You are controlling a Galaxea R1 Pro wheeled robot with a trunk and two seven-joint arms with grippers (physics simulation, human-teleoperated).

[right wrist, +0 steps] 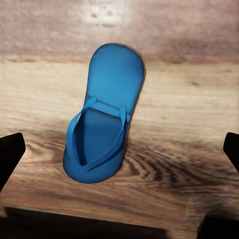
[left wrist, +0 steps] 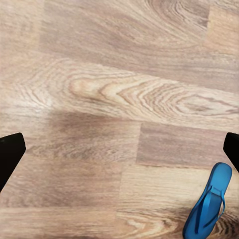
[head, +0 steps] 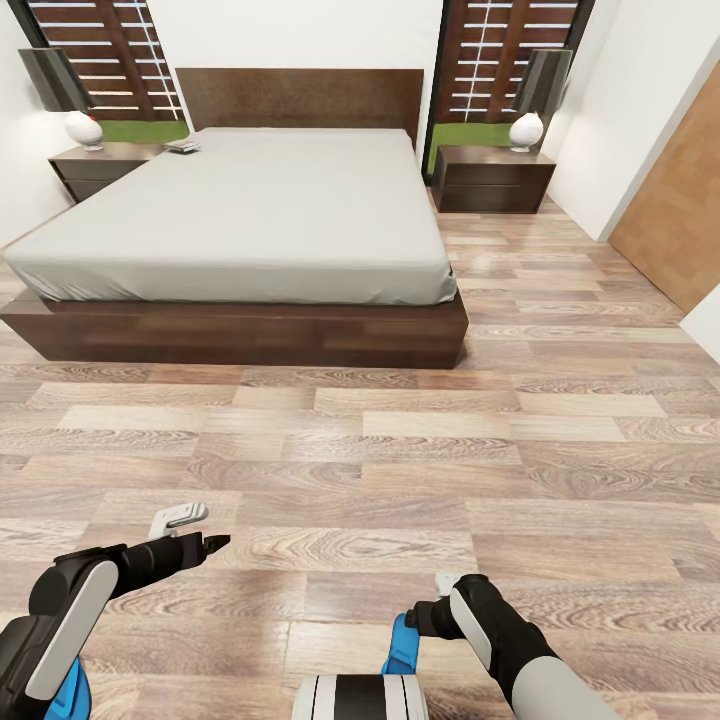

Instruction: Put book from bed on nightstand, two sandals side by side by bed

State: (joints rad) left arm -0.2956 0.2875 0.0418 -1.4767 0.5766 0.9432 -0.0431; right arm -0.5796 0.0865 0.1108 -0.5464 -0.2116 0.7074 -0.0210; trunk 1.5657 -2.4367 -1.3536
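One blue sandal (right wrist: 104, 129) lies flat on the wood floor, centred between the wide-apart fingers of my right gripper (right wrist: 119, 154), which hovers above it, open and empty. In the head view this sandal (head: 403, 645) peeks out under the right gripper (head: 425, 615). Another blue sandal (head: 70, 690) shows beside my left forearm. My left gripper (head: 205, 545) is open over bare floor, with a sandal (left wrist: 209, 204) off to one side of its fingers (left wrist: 10, 154). The bed (head: 240, 215) stands ahead. A small flat thing, perhaps the book (head: 183, 146), lies at its far left corner.
Two dark nightstands, left (head: 100, 165) and right (head: 492, 178), each carry a white lamp. A brown door (head: 675, 225) is on the right wall. Open wood-plank floor (head: 400, 450) stretches between me and the bed's base.
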